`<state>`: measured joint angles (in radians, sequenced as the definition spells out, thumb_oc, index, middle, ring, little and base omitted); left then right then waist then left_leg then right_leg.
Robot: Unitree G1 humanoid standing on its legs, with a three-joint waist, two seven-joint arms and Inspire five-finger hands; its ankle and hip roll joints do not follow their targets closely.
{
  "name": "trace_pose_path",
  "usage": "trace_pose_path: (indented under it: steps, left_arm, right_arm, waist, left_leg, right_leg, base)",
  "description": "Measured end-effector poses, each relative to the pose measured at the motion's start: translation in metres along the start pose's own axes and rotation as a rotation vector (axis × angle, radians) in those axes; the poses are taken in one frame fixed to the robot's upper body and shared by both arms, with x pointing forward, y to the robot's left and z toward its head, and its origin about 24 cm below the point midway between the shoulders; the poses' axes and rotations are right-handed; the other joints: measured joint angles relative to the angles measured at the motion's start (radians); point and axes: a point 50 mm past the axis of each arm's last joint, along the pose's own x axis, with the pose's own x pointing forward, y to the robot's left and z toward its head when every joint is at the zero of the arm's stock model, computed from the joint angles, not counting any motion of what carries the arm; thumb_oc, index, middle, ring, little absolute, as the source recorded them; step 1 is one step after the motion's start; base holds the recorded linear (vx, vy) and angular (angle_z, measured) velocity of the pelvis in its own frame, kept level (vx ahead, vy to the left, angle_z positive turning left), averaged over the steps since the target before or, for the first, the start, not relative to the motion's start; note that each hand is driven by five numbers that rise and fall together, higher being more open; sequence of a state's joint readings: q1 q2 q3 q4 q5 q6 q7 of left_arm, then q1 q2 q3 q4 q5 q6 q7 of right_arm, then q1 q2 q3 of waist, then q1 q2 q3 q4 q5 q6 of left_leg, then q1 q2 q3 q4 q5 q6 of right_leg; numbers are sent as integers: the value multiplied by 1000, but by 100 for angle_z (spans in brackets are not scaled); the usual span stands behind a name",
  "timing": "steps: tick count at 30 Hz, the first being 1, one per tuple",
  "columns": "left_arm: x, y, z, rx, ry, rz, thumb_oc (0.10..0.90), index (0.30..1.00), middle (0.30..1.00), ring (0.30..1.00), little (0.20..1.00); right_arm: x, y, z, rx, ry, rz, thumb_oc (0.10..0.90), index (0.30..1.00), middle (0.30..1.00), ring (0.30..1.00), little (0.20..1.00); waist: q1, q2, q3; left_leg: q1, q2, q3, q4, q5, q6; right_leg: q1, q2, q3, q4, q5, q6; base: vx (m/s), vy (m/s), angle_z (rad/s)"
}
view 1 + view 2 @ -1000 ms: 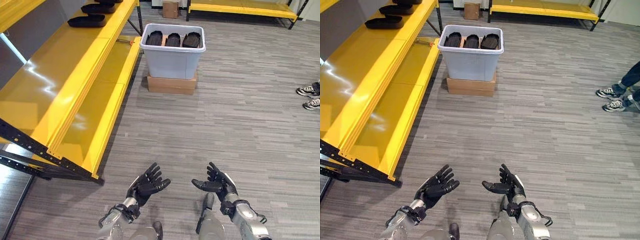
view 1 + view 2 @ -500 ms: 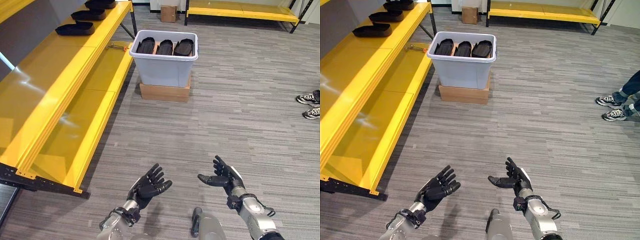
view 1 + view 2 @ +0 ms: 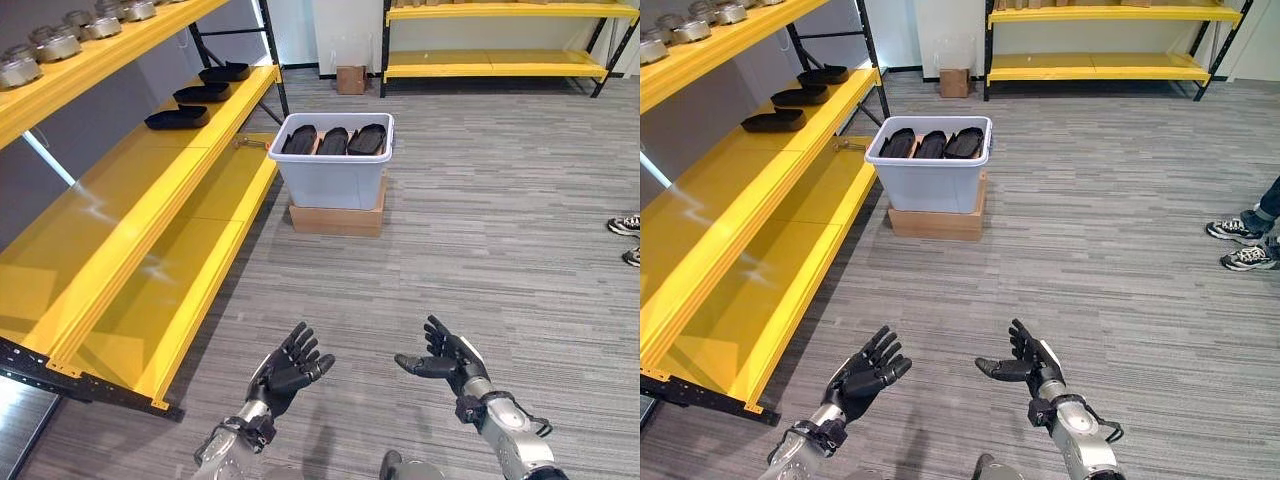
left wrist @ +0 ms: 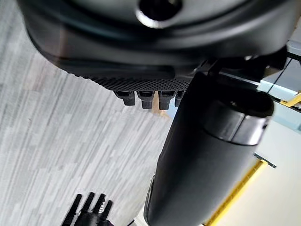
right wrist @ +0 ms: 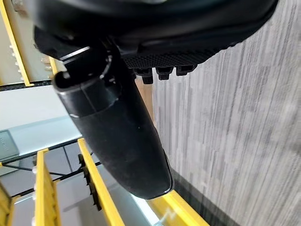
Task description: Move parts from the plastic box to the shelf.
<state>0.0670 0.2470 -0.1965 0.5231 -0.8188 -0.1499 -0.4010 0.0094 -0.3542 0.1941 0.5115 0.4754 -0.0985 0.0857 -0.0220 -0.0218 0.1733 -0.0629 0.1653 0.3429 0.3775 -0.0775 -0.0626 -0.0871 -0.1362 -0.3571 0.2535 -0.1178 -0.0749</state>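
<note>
both hands empty with fingers spread: left hand (image 3: 288,368), right hand (image 3: 446,360), held near. black parts (image 3: 336,140) lay in plastic box (image 3: 334,182) far ahead, right of yellow shelf (image 3: 130,215).

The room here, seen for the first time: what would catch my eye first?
Probably the long yellow shelf along the left, with three black parts lying on it. Next, the pale plastic box on a flat cardboard box beside the shelf, holding three more black parts. Nearest, the robot's left hand and right hand are held open and empty above the grey floor.
</note>
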Motion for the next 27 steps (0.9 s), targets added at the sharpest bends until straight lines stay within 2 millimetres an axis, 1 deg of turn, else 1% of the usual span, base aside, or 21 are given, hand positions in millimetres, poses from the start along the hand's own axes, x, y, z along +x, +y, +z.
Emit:
trace_pose_path:
  steps: [1, 3, 5, 6, 7, 8, 9, 11, 12, 13, 14, 15, 16, 17, 18, 19, 21, 24, 25, 26, 27]
  left_arm:
    - [2, -2, 0, 5, -1, -6, 900, 1000, 1000, 1000, 1000]
    - [1, -1, -3, 10, 10, 5, 900, 1000, 1000, 1000, 1000]
    - [1, 0, -5, 26, 9, 39, 900, 1000, 1000, 1000, 1000]
    - [-1, 3, -5, 30, -2, 67, 900, 1000, 1000, 1000, 1000]
    - [-1, 3, -4, 31, -5, 70, 900, 1000, 1000, 1000, 1000]
    - [-3, 9, 3, 59, -46, 105, 900, 1000, 1000, 1000, 1000]
    - [-3, 11, 6, 72, -58, 115, 900, 1000, 1000, 1000, 1000]
    - [-5, 14, 10, 72, -78, 132, 900, 1000, 1000, 1000, 1000]
    - [-3, 13, 17, 81, -104, 126, 900, 1000, 1000, 1000, 1000]
    - [-3, 17, 24, 99, -125, 140, 900, 1000, 1000, 1000, 1000]
    - [-6, 23, 38, 177, -152, 181, 900, 1000, 1000, 1000, 1000]
    - [-8, 27, 44, 225, -157, 199, 900, 1000, 1000, 1000, 1000]
    - [-8, 29, 48, 277, -149, 213, 900, 1000, 1000, 1000, 1000]
    - [-10, 31, 49, 311, -135, 217, 900, 1000, 1000, 1000, 1000]
    - [-11, 31, 47, 303, -129, 222, 900, 1000, 1000, 1000, 1000]
    - [-13, 33, 44, 297, -115, 222, 900, 1000, 1000, 1000, 1000]
    - [-15, 32, 41, 294, -92, 187, 900, 1000, 1000, 1000, 1000]
    - [-18, 32, 35, 292, -65, 163, 900, 1000, 1000, 1000, 1000]
    - [-19, 32, 34, 296, -57, 163, 900, 1000, 1000, 1000, 1000]
    - [-19, 32, 34, 308, -50, 155, 900, 1000, 1000, 1000, 1000]
    - [-18, 31, 35, 325, -46, 148, 900, 1000, 1000, 1000, 1000]
  right_arm:
    - [-2, 1, -4, 7, 16, -6, 900, 1000, 1000, 1000, 1000]
    - [-3, 5, -9, 16, 25, 1, 900, 1000, 1000, 1000, 1000]
    - [-2, 8, -9, 6, 26, 23, 900, 1000, 1000, 1000, 1000]
    - [-2, 10, -9, 0, 22, 35, 900, 1000, 1000, 1000, 1000]
    - [-2, 10, -9, -2, 22, 37, 900, 1000, 1000, 1000, 1000]
    - [-2, 12, -9, -12, 24, 51, 900, 1000, 1000, 1000, 1000]
    - [-2, 13, -10, -16, 31, 53, 900, 1000, 1000, 1000, 1000]
    - [-8, 9, -17, -27, 56, 54, 900, 1000, 1000, 1000, 1000]
    - [-12, 3, -18, -40, 65, 47, 900, 1000, 1000, 1000, 1000]
    - [-13, 6, -21, -33, 73, 54, 900, 1000, 1000, 1000, 1000]
    - [-14, 14, -28, -8, 86, 75, 900, 1000, 1000, 1000, 1000]
    - [-14, 18, -29, 5, 87, 89, 900, 1000, 1000, 1000, 1000]
    - [-13, 21, -28, 23, 80, 97, 900, 1000, 1000, 1000, 1000]
    - [-10, 21, -23, 47, 62, 92, 900, 1000, 1000, 1000, 1000]
    - [-9, 21, -21, 54, 54, 88, 900, 1000, 1000, 1000, 1000]
    - [-9, 22, -21, 61, 61, 88, 900, 1000, 1000, 1000, 1000]
    - [-11, 23, -25, 68, 78, 86, 900, 1000, 1000, 1000, 1000]
    - [-6, 28, -20, 93, 54, 91, 900, 1000, 1000, 1000, 1000]
    - [-5, 30, -18, 103, 46, 89, 900, 1000, 1000, 1000, 1000]
    - [-3, 31, -17, 113, 40, 86, 900, 1000, 1000, 1000, 1000]
    - [-2, 32, -15, 126, 32, 80, 900, 1000, 1000, 1000, 1000]
  waist:
    - [5, -13, 9]
    - [30, -15, 21]
    - [63, 9, 38]
    - [79, 26, 50]
    - [80, 30, 53]
    - [96, 50, 80]
    - [100, 51, 92]
    - [103, 75, 107]
    - [98, 105, 134]
    - [104, 85, 145]
    - [105, 38, 149]
    - [105, 11, 148]
    - [100, 4, 152]
    - [111, 21, 153]
    - [110, 34, 154]
    - [111, 30, 154]
    - [110, 7, 149]
    - [113, -14, 138]
    - [122, -18, 134]
    - [122, -27, 121]
    - [135, -34, 118]
  left_leg:
    - [3, -16, 8, -124, 3, 3]
    - [-8, -5, -4, -241, 43, -16]
    - [-14, 28, -40, -323, 104, -46]
    - [-45, 60, -100, -362, 142, -79]
    - [-50, 65, -112, -371, 146, -86]
    - [-83, 84, -158, -362, 150, -85]
    - [-94, 93, -157, -339, 143, -78]
    - [-89, 91, -146, -288, 88, -53]
    - [-54, 95, -152, -283, 108, -47]
    - [-44, 78, -144, -274, 133, -54]
    - [-36, 37, -128, -255, 138, -54]
    - [-41, 18, -124, -236, 140, -54]
    - [-64, 16, -133, -179, 144, -44]
    - [-97, 24, -138, -103, 111, -40]
    - [-99, 25, -139, -97, 109, -34]
    - [-92, 0, -138, -87, 100, 0]
    - [-71, -49, -128, -77, 67, 53]
    - [-61, -102, -100, -51, 10, 99]
    - [-54, -113, -96, -52, 6, 111]
    - [-50, -117, -81, -64, 13, 122]
    - [-49, -136, -77, -55, -14, 139]
  right_leg:
    - [16, 4, -4, -18, 4, -1]
    - [43, 20, 5, -31, 4, -1]
    - [65, 54, 39, -44, 3, -2]
    - [68, 75, 61, -48, 3, -3]
    - [68, 77, 64, -48, 3, -3]
    - [58, 79, 107, -42, 3, -3]
    - [60, 71, 121, -42, 3, -2]
    - [76, 65, 160, -45, -6, 32]
    - [60, 65, 176, 75, -54, 80]
    - [36, 44, 183, 167, -99, 91]
    - [22, 16, 182, 267, -151, 84]
    - [33, 8, 190, 247, -164, 80]
    - [46, 4, 198, 233, -176, 95]
    - [45, -1, 199, 220, -175, 96]
    - [61, 1, 199, 207, -173, 99]
    - [82, -15, 207, 188, -168, 119]
    - [118, -57, 210, 159, -166, 135]
    - [148, -98, 211, 139, -126, 157]
    - [145, -111, 211, 156, -112, 188]
    - [126, -128, 211, 195, -117, 197]
    - [100, -130, 215, 265, -116, 222]
  base:
    - [262, 60, 49]
    - [324, 65, 2]
    - [377, 134, -51]
    - [323, 156, -50]
    - [374, 212, -80]
    - [290, 176, -73]
    - [502, 312, -101]
    - [430, 293, -59]
    - [296, 233, -26]
    - [476, 382, -8]
    - [319, 254, 14]
    - [402, 311, 40]
    - [390, 289, 19]
    - [471, 366, 7]
    - [498, 409, -10]
    - [474, 407, 12]
    - [421, 360, 17]
    - [340, 315, -1]
    - [288, 290, -5]
    - [233, 257, -1]
    - [320, 370, -6]
